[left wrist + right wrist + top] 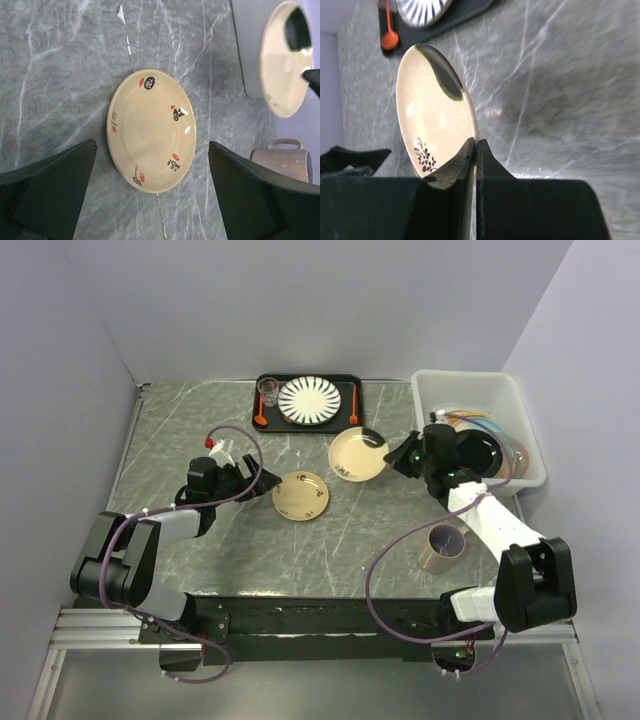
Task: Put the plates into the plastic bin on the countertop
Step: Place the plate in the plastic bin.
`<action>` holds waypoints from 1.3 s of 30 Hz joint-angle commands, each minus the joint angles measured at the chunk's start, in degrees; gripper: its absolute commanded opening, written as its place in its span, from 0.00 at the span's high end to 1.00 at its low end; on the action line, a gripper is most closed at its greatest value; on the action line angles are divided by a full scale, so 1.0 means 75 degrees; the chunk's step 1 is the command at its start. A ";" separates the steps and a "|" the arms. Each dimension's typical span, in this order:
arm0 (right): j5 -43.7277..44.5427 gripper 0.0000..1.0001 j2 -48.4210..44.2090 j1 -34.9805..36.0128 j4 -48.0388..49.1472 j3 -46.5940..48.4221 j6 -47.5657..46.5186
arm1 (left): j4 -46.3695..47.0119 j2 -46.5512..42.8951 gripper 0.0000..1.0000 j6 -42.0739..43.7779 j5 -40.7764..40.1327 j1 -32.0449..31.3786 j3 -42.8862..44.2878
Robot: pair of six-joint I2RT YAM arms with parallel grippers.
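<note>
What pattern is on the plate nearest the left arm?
Cream plate, small black brush marks and red stamps near its rim; clearest in left wrist view.

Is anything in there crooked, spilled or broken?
Only one thing: the cream plate hangs tilted above the countertop, pinched at its rim by the right end effector. It's held, not fallen. Nothing looks spilled or broken.

A round cream plate with black-and-red marks [151,131] is lying flat just ahead of the left claw [151,146], while a cream sprig-painted plate [432,115] is tilting, rim pinched in the right claw [475,145].
</note>
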 commanded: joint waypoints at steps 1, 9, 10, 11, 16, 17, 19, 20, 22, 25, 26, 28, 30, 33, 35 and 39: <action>0.0008 1.00 -0.0694 -0.0566 -0.0100 -0.0067 -0.0296 | 0.0440 0.0143 0.01 -0.0083 0.0231 0.0025 0.0037; -0.0087 1.00 -0.1210 -0.1433 -0.0334 -0.0160 -0.0367 | 0.0475 0.0190 0.01 -0.0106 0.0254 0.0025 0.0049; -0.0086 1.00 -0.1257 -0.1573 -0.0358 -0.0161 -0.0402 | 0.0487 0.0190 0.01 -0.0094 0.0243 0.0025 0.0048; -0.0086 1.00 -0.1327 -0.1667 -0.0416 -0.0172 -0.0414 | 0.0487 0.0201 0.01 -0.0094 0.0266 0.0025 0.0048; -0.0191 1.00 -0.1562 -0.2439 -0.0557 -0.0219 -0.0379 | 0.0522 0.0260 0.01 -0.0118 0.0313 0.0025 0.0060; -0.0215 1.00 -0.1609 -0.2546 -0.0557 -0.0277 -0.0355 | 0.0546 0.0272 0.01 -0.0118 0.0324 0.0025 0.0060; -0.0344 1.00 -0.1679 -0.2769 -0.0546 -0.0313 -0.0309 | 0.0569 0.0307 0.01 -0.0129 0.0360 0.0025 0.0060; -0.0391 1.00 -0.1691 -0.2979 -0.0522 -0.0359 -0.0297 | 0.0616 0.0330 0.01 -0.0141 0.0383 0.0025 0.0072; -0.0520 1.00 -0.1726 -0.3156 -0.0510 -0.0395 -0.0262 | 0.0640 0.0377 0.01 -0.0164 0.0407 0.0025 0.0072; -0.0648 1.00 -0.1703 -0.3530 -0.0452 -0.0465 -0.0215 | 0.0663 0.0471 0.01 -0.0164 0.0477 0.0025 0.0095; -0.0695 1.00 -0.1691 -0.3624 -0.0463 -0.0489 -0.0215 | 0.0675 0.0494 0.01 -0.0165 0.0523 0.0025 0.0107; -0.0824 1.00 -0.1703 -0.3929 -0.0475 -0.0500 -0.0191 | 0.0756 0.0565 0.01 -0.0188 0.0547 0.0013 0.0107; -0.0964 1.00 -0.1715 -0.4267 -0.0440 -0.0524 -0.0168 | 0.0815 0.0635 0.01 -0.0235 0.0617 0.0025 0.0107; -0.1188 1.00 -0.1773 -0.4574 -0.0277 -0.0559 -0.0109 | 0.0862 0.0717 0.01 -0.0223 0.0687 0.0025 0.0130; -0.1211 1.00 -0.1761 -0.4796 -0.0287 -0.0548 -0.0086 | 0.0886 0.0775 0.01 -0.0223 0.0770 0.0025 0.0166; -0.1503 1.00 -0.1715 -0.5230 -0.0171 -0.0629 -0.0039 | 0.1003 0.0928 0.01 -0.0270 0.0829 0.0025 0.0177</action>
